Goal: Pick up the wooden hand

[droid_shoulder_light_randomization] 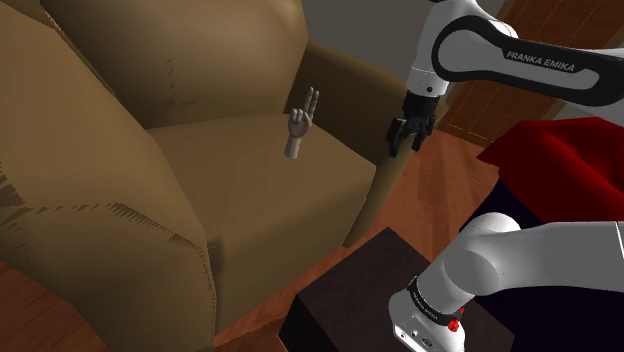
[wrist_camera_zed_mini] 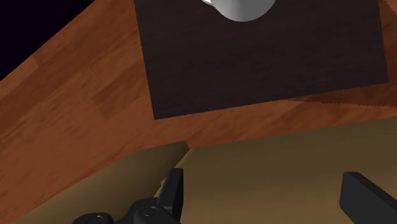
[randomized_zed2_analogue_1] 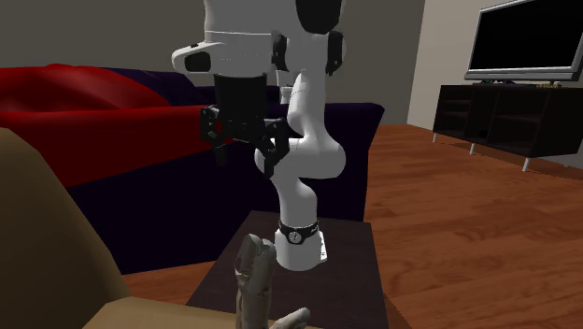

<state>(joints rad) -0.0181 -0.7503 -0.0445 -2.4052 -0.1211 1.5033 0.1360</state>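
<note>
The wooden hand (droid_shoulder_light_randomization: pixel 300 122) stands upright on the seat of a tan armchair (droid_shoulder_light_randomization: pixel 250 200), two fingers raised. It also rises at the second exterior view's lower edge, wooden hand (randomized_zed2_analogue_1: pixel 254 280). My black gripper (droid_shoulder_light_randomization: pixel 408 142) hangs open to the shoulder view's right of the hand, above the chair's armrest (droid_shoulder_light_randomization: pixel 385 175) and well apart from the hand. From the front, the gripper (randomized_zed2_analogue_1: pixel 245 161) points down with nothing between its fingers. In the wrist view the gripper (wrist_camera_zed_mini: pixel 270 197) spreads wide over the tan armrest (wrist_camera_zed_mini: pixel 273 165).
The dark stand (droid_shoulder_light_randomization: pixel 350 300) sits on a wooden floor (wrist_camera_zed_mini: pixel 83 95) beside the chair. A dark sofa (randomized_zed2_analogue_1: pixel 140 196) with a red blanket (randomized_zed2_analogue_1: pixel 84 98) lies behind the arm. A TV (randomized_zed2_analogue_1: pixel 528 37) on a low dark cabinet (randomized_zed2_analogue_1: pixel 504 117) stands far off.
</note>
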